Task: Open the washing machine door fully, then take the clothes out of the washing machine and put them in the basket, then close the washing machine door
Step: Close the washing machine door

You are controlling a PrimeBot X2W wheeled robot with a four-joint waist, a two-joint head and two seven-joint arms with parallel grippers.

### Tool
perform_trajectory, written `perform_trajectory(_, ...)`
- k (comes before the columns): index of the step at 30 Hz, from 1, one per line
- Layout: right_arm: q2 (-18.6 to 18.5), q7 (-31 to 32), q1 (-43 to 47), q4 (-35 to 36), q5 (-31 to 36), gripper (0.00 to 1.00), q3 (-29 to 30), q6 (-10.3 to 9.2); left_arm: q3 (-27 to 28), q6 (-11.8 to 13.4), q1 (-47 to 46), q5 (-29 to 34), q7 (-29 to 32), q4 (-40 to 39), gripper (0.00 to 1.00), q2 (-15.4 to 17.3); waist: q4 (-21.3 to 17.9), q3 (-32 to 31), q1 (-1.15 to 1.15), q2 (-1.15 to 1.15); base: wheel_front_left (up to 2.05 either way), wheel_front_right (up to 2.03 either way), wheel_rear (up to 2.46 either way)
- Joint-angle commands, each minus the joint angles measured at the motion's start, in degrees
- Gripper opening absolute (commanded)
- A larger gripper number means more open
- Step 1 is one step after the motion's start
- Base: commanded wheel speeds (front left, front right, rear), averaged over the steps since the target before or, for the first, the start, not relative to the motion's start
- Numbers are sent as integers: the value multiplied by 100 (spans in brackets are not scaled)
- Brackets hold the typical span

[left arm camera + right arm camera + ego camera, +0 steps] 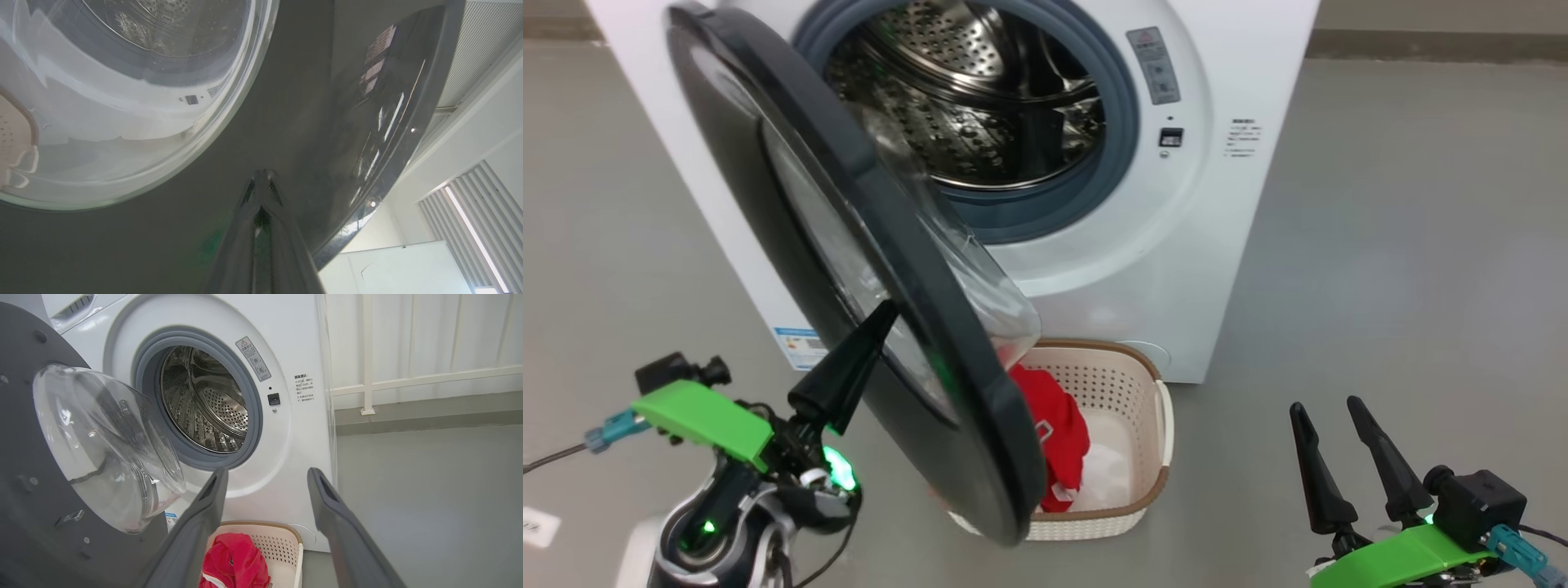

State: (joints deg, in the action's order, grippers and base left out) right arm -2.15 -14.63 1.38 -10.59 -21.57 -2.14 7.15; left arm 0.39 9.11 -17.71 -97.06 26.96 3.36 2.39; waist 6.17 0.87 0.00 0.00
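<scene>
The washing machine point(1217, 204) point(294, 465) stands white and open-mouthed, its steel drum point(980, 98) point(204, 400) bare inside. The washing machine door point(866, 269) point(294, 114) point(24, 465) hangs about half open, black rim toward me. My left gripper point(886, 309) point(263, 174) is shut, its tip pressed against the door's outer black rim. The clothes point(1054, 441) point(233, 563), red with white trim, lie in the basket point(1135, 384) point(282, 543) on the floor below the door. My right gripper point(1327, 408) point(265, 477) stands open at the lower right, holding nothing.
Grey floor point(1405, 269) spreads to the right of the machine. A white railing and curtain point(408, 355) run along the far wall. The door's lower edge overhangs the basket's left side.
</scene>
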Motion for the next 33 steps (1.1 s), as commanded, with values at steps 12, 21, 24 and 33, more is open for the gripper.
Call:
perform_trajectory(12,-73,-37,-365,97,-18,100,-160,34,-262,-418,-777,-655,-430,268,0,49,-481,253,0,0,0,0,0)
perform_trajectory(21,-73,-37,-489,93,-22,100,-196,34,-370,-759,-1422,-790,-856,922,0,49,-834,475,0,0,0,0,0)
perform_trajectory(24,-73,-37,-515,82,-20,100,-201,34,-419,-862,-1610,-776,-951,1106,0,49,-916,556,0,0,0,0,0)
perform_trajectory(33,-73,-37,-620,96,6,100,-253,34,-548,-1166,-2224,-809,-1212,1699,0,49,-1082,811,0,0,0,0,0)
